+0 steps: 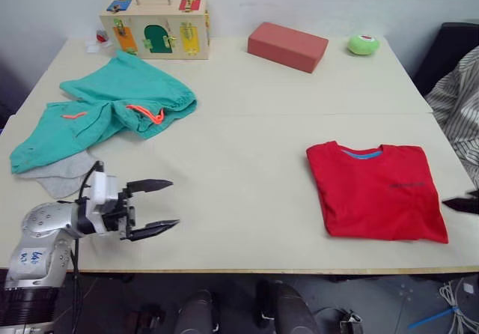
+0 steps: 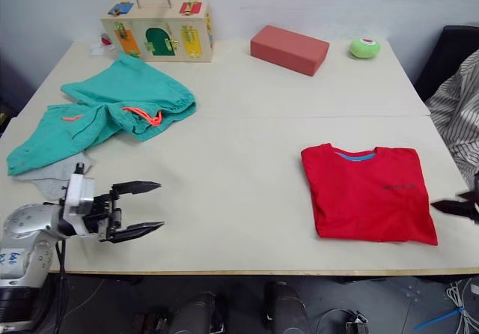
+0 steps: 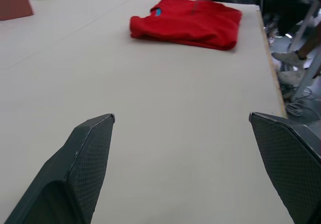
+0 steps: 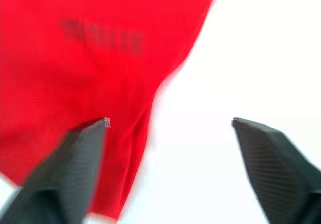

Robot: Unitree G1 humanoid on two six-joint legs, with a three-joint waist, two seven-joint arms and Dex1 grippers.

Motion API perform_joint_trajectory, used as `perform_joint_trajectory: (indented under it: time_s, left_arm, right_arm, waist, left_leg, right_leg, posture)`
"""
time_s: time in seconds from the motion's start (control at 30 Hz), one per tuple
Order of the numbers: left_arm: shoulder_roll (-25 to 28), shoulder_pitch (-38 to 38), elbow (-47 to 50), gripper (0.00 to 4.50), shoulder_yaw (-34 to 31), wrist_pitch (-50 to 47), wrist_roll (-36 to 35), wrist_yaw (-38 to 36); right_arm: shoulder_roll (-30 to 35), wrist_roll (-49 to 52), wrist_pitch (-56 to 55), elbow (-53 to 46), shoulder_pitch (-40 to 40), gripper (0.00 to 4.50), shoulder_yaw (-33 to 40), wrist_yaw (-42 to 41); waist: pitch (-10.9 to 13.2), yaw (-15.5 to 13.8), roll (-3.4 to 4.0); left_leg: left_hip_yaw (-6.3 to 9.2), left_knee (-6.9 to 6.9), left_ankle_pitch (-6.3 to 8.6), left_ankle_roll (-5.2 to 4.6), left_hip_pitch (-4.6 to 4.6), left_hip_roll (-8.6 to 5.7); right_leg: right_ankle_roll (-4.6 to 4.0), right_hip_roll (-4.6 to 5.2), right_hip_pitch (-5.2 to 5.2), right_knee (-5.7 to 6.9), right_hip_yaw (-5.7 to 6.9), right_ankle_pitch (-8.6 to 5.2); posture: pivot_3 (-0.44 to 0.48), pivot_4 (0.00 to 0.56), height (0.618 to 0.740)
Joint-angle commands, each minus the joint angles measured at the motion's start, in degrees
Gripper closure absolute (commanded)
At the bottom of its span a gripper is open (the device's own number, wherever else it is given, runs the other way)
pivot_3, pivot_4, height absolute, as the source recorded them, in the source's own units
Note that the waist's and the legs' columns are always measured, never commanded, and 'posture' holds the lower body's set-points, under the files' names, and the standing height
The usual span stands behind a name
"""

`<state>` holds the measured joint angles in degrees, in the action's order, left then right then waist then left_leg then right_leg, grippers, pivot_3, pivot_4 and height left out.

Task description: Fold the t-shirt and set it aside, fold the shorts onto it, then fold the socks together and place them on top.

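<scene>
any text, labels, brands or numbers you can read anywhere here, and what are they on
Nothing here can be read for certain.
t-shirt: a short line of dark print on the chest, too small and blurred to read.
t-shirt neck label: blue, no lettering can be made out.
left arm's grey shell: blue handwritten marks, perhaps digits, not legible.
green ball: a small red and white mark on top, too small to read.

Folded t-shirt, crumpled shorts and a grey sock on the table.

The red t-shirt (image 1: pixel 376 191) lies folded flat at near right, blue neck label facing far. The teal shorts (image 1: pixel 105 109) sprawl crumpled at far left, orange drawstring showing. A light grey sock (image 1: pixel 62 172) lies partly tucked under their near edge.
</scene>
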<state>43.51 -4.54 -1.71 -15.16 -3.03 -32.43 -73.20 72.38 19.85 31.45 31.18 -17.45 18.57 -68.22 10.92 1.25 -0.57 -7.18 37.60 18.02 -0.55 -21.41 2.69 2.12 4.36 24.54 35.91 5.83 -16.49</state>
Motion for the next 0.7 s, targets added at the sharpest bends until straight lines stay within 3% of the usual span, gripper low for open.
perform_joint_trajectory:
  time_s: [0.03,0.17,0.27,0.37,0.5,0.57,0.7]
  left_arm:
    - [1.8,2.0,-5.8,0.00,-5.0,4.4,1.5,-0.7]
    - [2.1,3.5,-11.9,0.00,-9.4,7.5,2.3,1.3]
    - [1.6,7.7,-15.9,0.00,-16.7,8.9,1.4,5.5]
    - [0.7,15.5,-19.6,0.00,-24.4,11.0,1.2,8.3]
    - [-0.6,22.9,-23.5,0.00,-32.4,12.4,0.7,12.6]
    - [-0.9,25.7,-25.5,0.00,-35.6,13.2,0.7,14.6]
    - [-1.9,27.5,-25.8,0.00,-38.5,11.8,-0.2,17.9]
  right_arm:
    - [-6.4,6.5,-9.8,-14.1,3.0,0.03,8.7,-2.6]
    - [-15.0,7.0,-17.7,-27.3,7.4,0.03,8.0,-1.0]
    - [-27.6,6.0,-23.1,-37.4,9.2,0.03,0.9,5.2]
    - [-37.2,0.3,-32.4,-41.4,11.9,0.03,-7.2,8.9]
    - [-42.0,-5.3,-44.0,-39.7,13.3,0.03,-12.0,10.6]
    - [-43.3,-6.4,-46.2,-38.6,13.6,0.03,-12.9,12.5]
    - [-44.3,-6.2,-47.8,-38.5,13.7,0.03,-14.6,13.8]
  waist:
    - [0.0,0.5,-0.05]
    - [0.0,0.3,-0.23]
    - [0.0,0.5,-0.37]
    - [0.0,0.7,-0.44]
    - [0.0,0.5,-0.43]
    - [-0.1,0.2,-0.76]
    - [-0.2,-0.2,-0.89]
  left_leg:
    - [0.01,-0.10,-0.02,0.10,0.06,0.06]
    - [0.07,-0.40,-0.27,0.64,0.14,0.15]
    - [0.08,-0.43,-0.27,0.61,0.13,0.14]
    - [0.08,-0.45,-0.25,0.60,0.16,0.14]
    - [0.05,-0.41,-0.13,0.38,0.16,-0.01]
    - [0.10,-0.28,0.08,0.05,0.15,-0.01]
    - [0.30,-0.25,0.25,0.30,0.16,-0.03]
  right_leg:
    - [-0.03,-0.06,-0.01,-0.03,0.01,-0.02]
    - [-0.11,-0.19,0.00,-0.07,0.03,-0.08]
    - [-0.12,-0.12,0.03,-0.06,0.04,-0.08]
    - [-0.12,-0.06,0.02,-0.02,0.02,-0.09]
    - [-0.16,0.13,0.02,0.00,0.02,-0.11]
    - [-0.17,0.19,-0.04,-0.02,0.06,-0.11]
    - [-0.28,0.42,-0.22,-0.05,0.27,-0.15]
  posture:
    - [0.000,0.150,0.740]
    - [0.000,0.150,0.740]
    - [0.000,0.150,0.740]
    - [0.000,0.150,0.740]
    - [0.000,0.150,0.740]
    - [0.000,0.150,0.740]
    - [0.000,0.150,0.740]
